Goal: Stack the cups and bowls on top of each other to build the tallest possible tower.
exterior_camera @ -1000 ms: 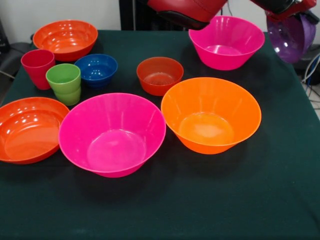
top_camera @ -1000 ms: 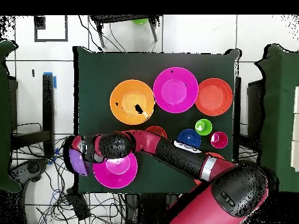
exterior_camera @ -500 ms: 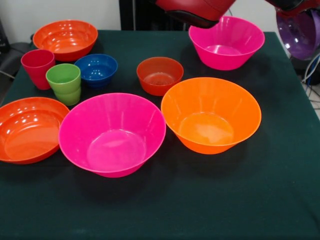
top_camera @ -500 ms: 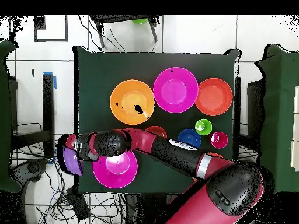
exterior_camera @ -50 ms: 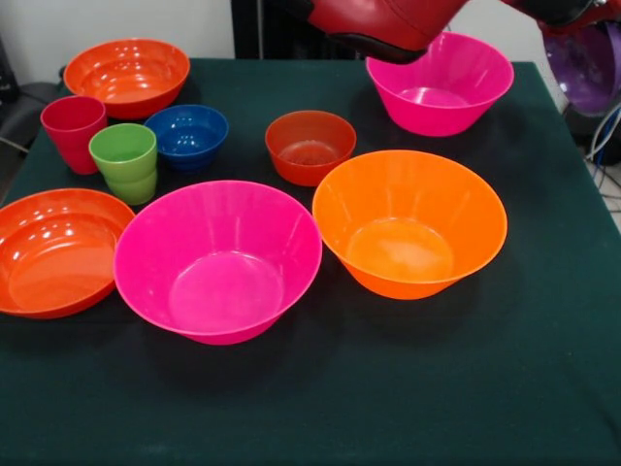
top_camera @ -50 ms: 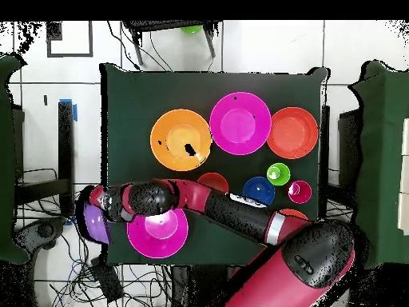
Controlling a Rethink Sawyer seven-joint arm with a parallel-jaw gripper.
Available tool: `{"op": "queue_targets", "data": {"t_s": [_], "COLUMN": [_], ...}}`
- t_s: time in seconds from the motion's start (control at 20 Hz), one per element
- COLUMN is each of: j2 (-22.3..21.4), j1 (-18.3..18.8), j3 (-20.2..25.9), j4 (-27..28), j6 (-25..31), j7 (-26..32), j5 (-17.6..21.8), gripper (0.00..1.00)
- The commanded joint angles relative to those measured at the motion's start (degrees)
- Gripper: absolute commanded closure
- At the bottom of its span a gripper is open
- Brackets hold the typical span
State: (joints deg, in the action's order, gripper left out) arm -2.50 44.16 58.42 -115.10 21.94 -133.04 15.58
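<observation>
Every bowl on the green tabletop (exterior_camera @ -50 ms: 543, 388) sits mouth up, nothing stacked on anything. At the near side a large hot pink bowl (exterior_camera @ -50 ms: 218, 260) stands just beside the large orange bowl (exterior_camera @ -50 ms: 409, 233), their rims close together, with a shallow red-orange bowl (exterior_camera @ -50 ms: 56, 250) at the near left. Behind them a small red-orange bowl (exterior_camera @ -50 ms: 310, 146) sits in the middle, and the small blue bowl (exterior_camera @ -50 ms: 186, 135) lies to its left, next to the lime green cup (exterior_camera @ -50 ms: 124, 161) and the red cup (exterior_camera @ -50 ms: 74, 131), both upright with their long axes vertical. A second shallow red-orange bowl (exterior_camera @ -50 ms: 127, 75) occupies the far left corner and a second hot pink bowl (exterior_camera @ -50 ms: 440, 82) the far right. The purple bowl (exterior_camera @ -50 ms: 588, 68) hangs off the far right edge of the tabletop, tipped on its side so its mouth faces sideways rather than up; in the front view it is cut off by the picture's edge. From overhead the same purple bowl (top_camera @ -50 ms: 97, 224) sits at the end of the red arm (top_camera @ -50 ms: 216, 209), beyond the table's edge and just beside the hot pink bowl there. The pincer (top_camera @ -50 ms: 106, 209) holds that purple bowl, though its tips are hidden by the wrist and the bowl. The arm's bulk also covers part of the far hot pink bowl's rim in the front view. Around the table the floor is pale tile (top_camera @ -50 ms: 272, 44), with loose cables (top_camera @ -50 ms: 104, 276) trailing near the purple bowl.
</observation>
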Motion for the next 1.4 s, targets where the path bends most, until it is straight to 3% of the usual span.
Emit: {"op": "queue_targets", "data": {"t_s": [0.05, 0.7, 1.4], "j2": [5.59, 8.07, 11.26], "j1": [0.78, 3.74, 6.72], "j3": [-5.06, -7.0, -6.72], "j4": [6.81, 8.36, 13.15], "j6": [2.44, 8.13, 22.08], "j7": [5.89, 9.94, 13.79], "j5": [1.16, 1.96, -0.33], "gripper": [1.0, 1.0, 1.0]}}
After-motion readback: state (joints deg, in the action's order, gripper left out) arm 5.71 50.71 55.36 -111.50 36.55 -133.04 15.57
